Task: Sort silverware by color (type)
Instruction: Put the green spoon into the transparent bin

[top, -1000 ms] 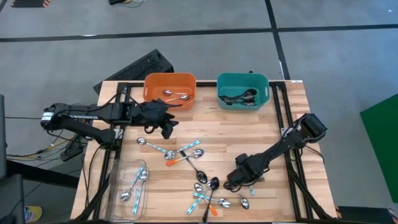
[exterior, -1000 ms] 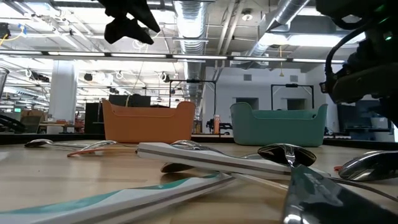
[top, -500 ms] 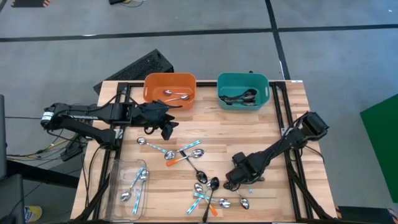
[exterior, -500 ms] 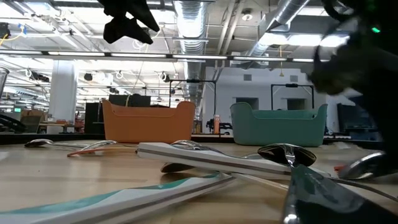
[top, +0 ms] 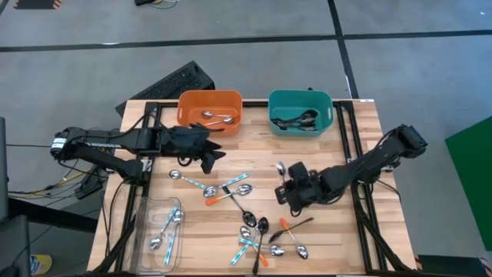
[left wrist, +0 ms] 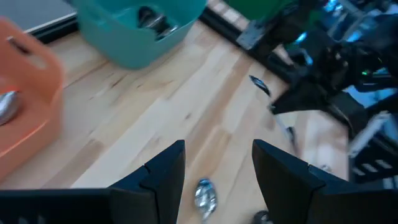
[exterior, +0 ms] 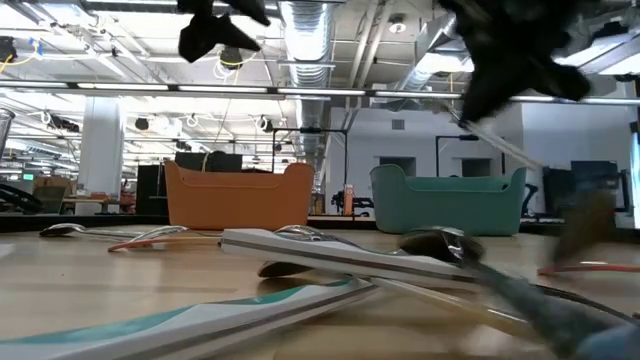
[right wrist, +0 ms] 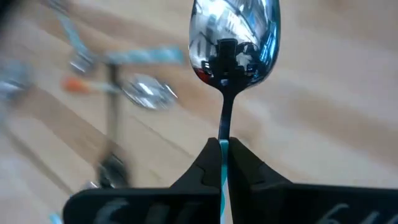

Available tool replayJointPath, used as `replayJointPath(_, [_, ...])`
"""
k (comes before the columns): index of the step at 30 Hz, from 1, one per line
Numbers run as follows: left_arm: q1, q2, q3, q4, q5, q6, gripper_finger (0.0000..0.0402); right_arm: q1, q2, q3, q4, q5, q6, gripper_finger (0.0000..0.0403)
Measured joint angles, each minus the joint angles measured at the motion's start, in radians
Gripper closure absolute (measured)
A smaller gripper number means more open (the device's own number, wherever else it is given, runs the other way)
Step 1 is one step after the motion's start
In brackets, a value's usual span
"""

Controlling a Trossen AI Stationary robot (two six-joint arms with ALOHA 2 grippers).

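The right gripper (top: pixel 287 187), fingers now clamped on a light-blue-handled spoon (right wrist: pixel 233 37), has lifted it off the surface toward 12 o'clock; left gripper (top: pixel 209 154) waits wide near the orange bin (top: pixel 209 99).

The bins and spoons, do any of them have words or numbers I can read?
None: the orange bin, the teal bin and the spoons carry no readable words or numbers in any view.
Signs in the room behind the table are too small to read.
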Motion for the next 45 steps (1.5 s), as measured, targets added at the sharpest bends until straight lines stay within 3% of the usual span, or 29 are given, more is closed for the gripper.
replayJointPath(4, [-0.027, 0.013, 0.0, 0.061, 0.008, 0.027, 0.0228, -0.022, -0.06, 0.0, 0.187, 0.122, -0.24, 0.0386])
replayJointPath(10, [-0.069, 0.028, 0.0, 0.138, 0.013, 0.061, 0.0228, -0.079, -0.107, 0.002, 0.584, 0.122, -0.65, 0.0387])
replayJointPath(15, [-0.096, 0.032, 0.0, 0.235, 0.077, 0.127, 0.0228, -0.147, -0.097, 0.0, 0.892, -0.032, -0.877, 0.0387])
replayJointPath(20, [-0.113, 0.032, 0.0, 0.282, 0.085, 0.172, 0.0228, -0.215, -0.041, 0.002, 1.124, -0.209, -0.959, 0.0387])
replayJointPath(24, [-0.123, 0.032, 0.0, 0.307, 0.095, 0.171, 0.0228, -0.249, 0.015, 0.038, 1.182, -0.276, -0.995, 0.0387])
replayJointPath(33, [-0.15, 0.033, 0.0, 0.332, 0.088, 0.158, 0.0233, -0.267, 0.145, 0.191, 1.183, -0.317, -1.108, 0.0386])
replayJointPath(36, [-0.162, 0.033, 0.0, 0.321, 0.056, 0.153, 0.0264, -0.266, 0.165, 0.219, 1.179, -0.342, -1.122, 0.0386])
replayJointPath(42, [-0.186, 0.009, 0.0, 0.259, 0.044, 0.141, 0.0376, -0.267, 0.161, 0.22, 1.176, -0.342, -1.135, 0.0386])
replayJointPath(45, [-0.19, -0.003, 0.001, 0.249, 0.043, 0.139, 0.039, -0.267, 0.159, 0.22, 1.175, -0.342, -1.128, 0.0385])
